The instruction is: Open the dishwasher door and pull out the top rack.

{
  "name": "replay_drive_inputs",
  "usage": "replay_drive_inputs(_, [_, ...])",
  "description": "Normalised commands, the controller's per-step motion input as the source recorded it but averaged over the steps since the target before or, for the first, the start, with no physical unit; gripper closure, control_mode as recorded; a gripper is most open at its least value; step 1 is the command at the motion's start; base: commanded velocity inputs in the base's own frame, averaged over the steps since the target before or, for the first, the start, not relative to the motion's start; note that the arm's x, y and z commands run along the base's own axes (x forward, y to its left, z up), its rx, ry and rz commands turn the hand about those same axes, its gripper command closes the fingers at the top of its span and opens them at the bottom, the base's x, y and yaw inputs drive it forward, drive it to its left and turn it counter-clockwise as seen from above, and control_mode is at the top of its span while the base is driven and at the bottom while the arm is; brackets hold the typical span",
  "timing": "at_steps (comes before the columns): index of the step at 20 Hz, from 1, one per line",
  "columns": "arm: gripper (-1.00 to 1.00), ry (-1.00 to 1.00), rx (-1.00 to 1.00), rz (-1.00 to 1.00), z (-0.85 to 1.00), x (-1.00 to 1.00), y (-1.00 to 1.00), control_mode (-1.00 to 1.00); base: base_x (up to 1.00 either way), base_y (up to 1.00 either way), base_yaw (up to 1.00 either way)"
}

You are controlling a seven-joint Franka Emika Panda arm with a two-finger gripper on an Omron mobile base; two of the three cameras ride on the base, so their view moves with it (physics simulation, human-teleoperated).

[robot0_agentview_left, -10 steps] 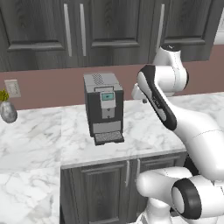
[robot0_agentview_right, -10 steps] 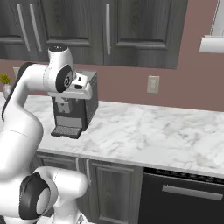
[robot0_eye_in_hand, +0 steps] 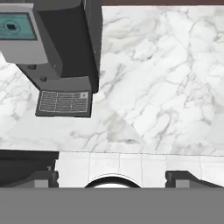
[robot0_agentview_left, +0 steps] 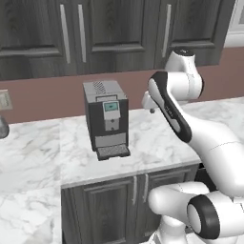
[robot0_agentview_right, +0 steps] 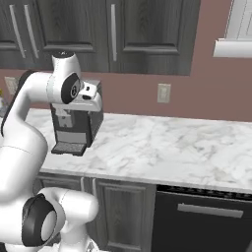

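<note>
Dishwasher door [robot0_agentview_right: 204,219]: black panel under the counter [robot0_agentview_right: 162,147], shut, with its bar handle [robot0_agentview_right: 210,210] running sideways along the top edge. From your gripper [robot0_eye_in_hand: 112,177] it lies low and off to the right, well apart; you would need to bring the hand down below the counter lip and across.

Gripper: raised over the marble beside the coffee machine [robot0_agentview_left: 106,119], fingers [robot0_eye_in_hand: 41,178] spread wide, holding and touching nothing.

Top rack: hidden behind the closed door; position cannot be told.
</note>
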Motion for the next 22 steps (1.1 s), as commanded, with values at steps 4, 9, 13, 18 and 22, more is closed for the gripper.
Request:
replay_drive_inputs(4, [-1.0,0.0,0.0,0.0,0.0,0.0,0.0,1.0,-0.01,-0.06,-0.33])
replay_drive_inputs(9, [-1.0,0.0,0.0,0.0,0.0,0.0,0.0,1.0,0.0,-0.03,-0.35])
replay_drive_inputs(13, [-1.0,0.0,0.0,0.0,0.0,0.0,0.0,1.0,0.0,-0.03,-0.37])
replay_drive_inputs(18, [-1.0,0.0,0.0,0.0,0.0,0.0,0.0,1.0,0.0,-0.05,-0.38])
replay_drive_inputs(22, [-1.0,0.0,0.0,0.0,0.0,0.0,0.0,1.0,0.0,-0.03,-0.38])
